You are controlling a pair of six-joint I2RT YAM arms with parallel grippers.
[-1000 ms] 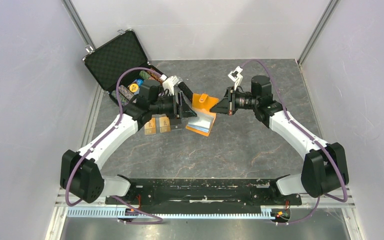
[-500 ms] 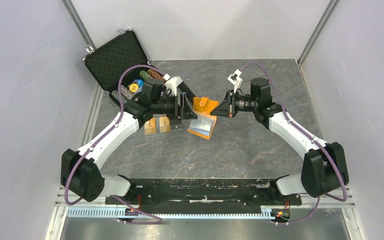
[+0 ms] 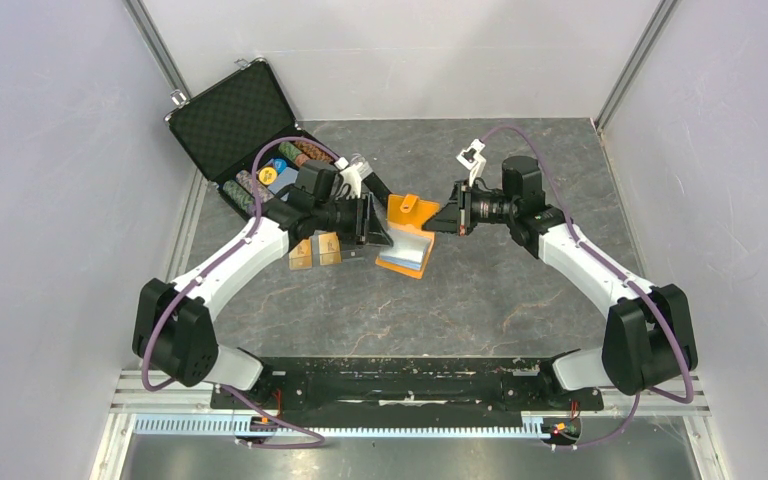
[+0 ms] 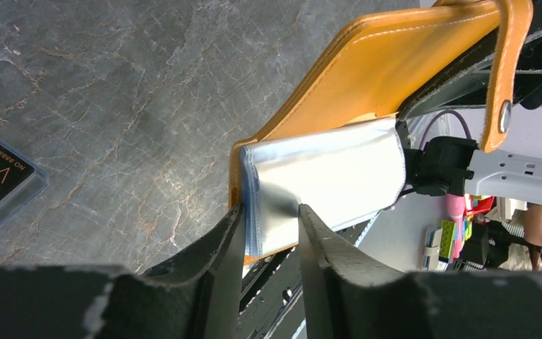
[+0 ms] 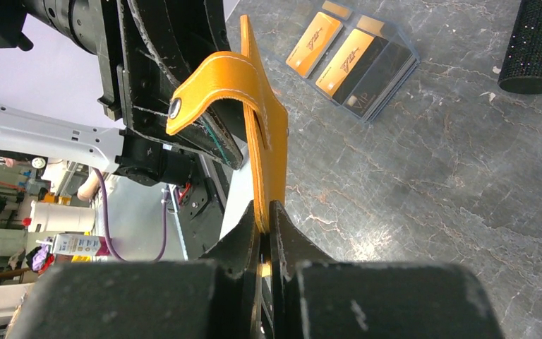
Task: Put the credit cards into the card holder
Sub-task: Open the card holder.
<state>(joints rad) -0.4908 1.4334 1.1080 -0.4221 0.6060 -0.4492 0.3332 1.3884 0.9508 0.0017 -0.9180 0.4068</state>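
Note:
The orange card holder (image 3: 407,240) stands open between the two arms, its light blue lining (image 4: 324,176) facing up and its snap flap (image 5: 212,85) curling over. My right gripper (image 5: 266,208) is shut on the holder's orange upper leaf (image 5: 268,141), holding it up on edge. My left gripper (image 4: 272,212) has its fingers on both sides of the lining's near edge, closing on it. The credit cards (image 3: 315,250), gold-tan and black, lie in a clear sleeve on the table under the left arm. They also show in the right wrist view (image 5: 353,60).
An open black foam-lined case (image 3: 235,115) with coloured chips (image 3: 270,175) sits at the back left. A black cylinder (image 5: 540,46) lies beside the left wrist. White walls close in the table on both sides and at the back.
My left gripper has come down onto the holder's lining and its jaws have narrowed round it. The right gripper keeps its hold, shifted slightly down.

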